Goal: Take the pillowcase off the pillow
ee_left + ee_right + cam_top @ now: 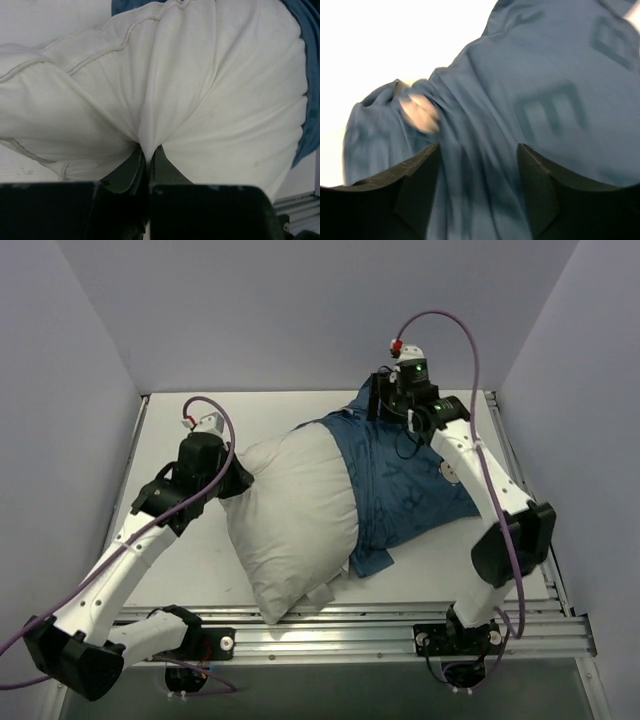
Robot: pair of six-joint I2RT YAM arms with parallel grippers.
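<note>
Nearest the arm bases, the pillow (295, 510) lies slantwise on the desk (430, 565), with its near corner close to the front rail. Its near-left half is bare white. The far-right half is inside the pillowcase (400, 485), whose open mouth runs across the pillow's middle.

At the pillow's left end, the left gripper (235, 480) is closed tight on a pinch of the white cover. The left wrist view shows the cloth drawn into folds that meet between its fingers (135, 167), so this arm is anchoring the pillow.

Farther back, the blue fabric bunches up toward the far right corner of the desk, and the right gripper (385, 400) hangs just above it. In the right wrist view its fingers (417, 180) stand apart, with rumpled blue cloth beyond them and nothing clamped between them. That picture is blurred, so I cannot tell whether the tips touch the fabric.

The step in hand looks like the strip itself, about half done: one arm holds the pillow while the other takes a fresh hold on the case. The next move probably calls for the right gripper to close on a thick fold near the closed far end of the case. It would then draw away from the left arm while the left grip holds firm, so the pillow does not slide along with the case.
</note>
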